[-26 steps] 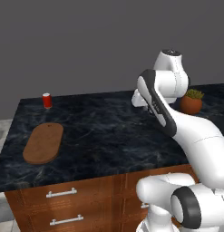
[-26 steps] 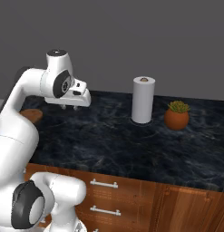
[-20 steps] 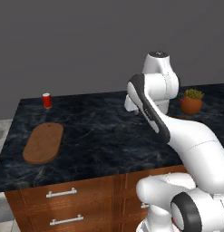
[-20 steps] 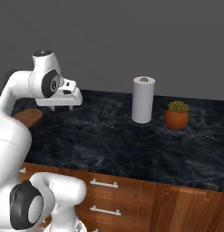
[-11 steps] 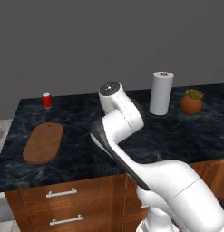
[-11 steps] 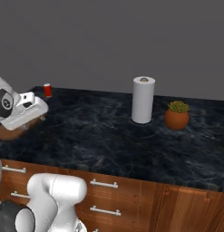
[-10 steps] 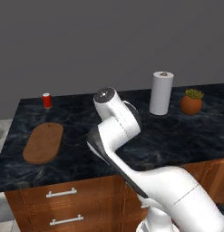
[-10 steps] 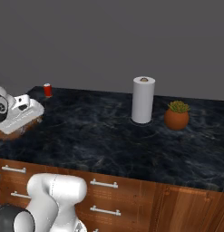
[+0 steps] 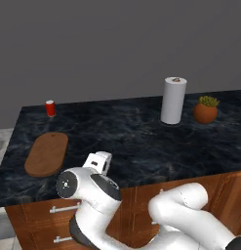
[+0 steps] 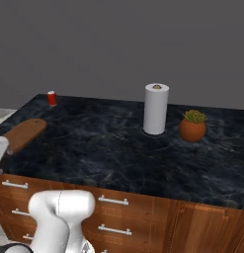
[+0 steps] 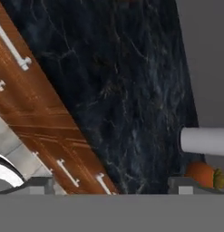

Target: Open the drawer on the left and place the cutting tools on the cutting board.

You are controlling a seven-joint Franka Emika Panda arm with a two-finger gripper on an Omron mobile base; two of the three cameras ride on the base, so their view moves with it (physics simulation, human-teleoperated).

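Note:
The drawer (image 9: 41, 209) at the left under the counter is shut, its silver bar handle (image 10: 15, 184) across the reddish wood front. The brown cutting board (image 9: 46, 154) lies bare on the dark counter's left end, also seen as the board (image 10: 23, 132) in the right base view. The cutting tools are out of view. My arm is folded low in front of the counter's front edge, with the white hand (image 9: 98, 162) just above it. My gripper (image 11: 111, 185) is open and empty, looking along the counter top and the drawer fronts (image 11: 38, 113).
A red can (image 9: 50, 108) stands at the counter's back left. A white paper towel roll (image 9: 173, 100) and a potted plant (image 9: 206, 111) stand at the back right. More drawers with bar handles (image 10: 112, 200) run under the counter.
The arm has swung from high over the counter's right side leftward and down to the front edge. The fingers have spread a little wider.

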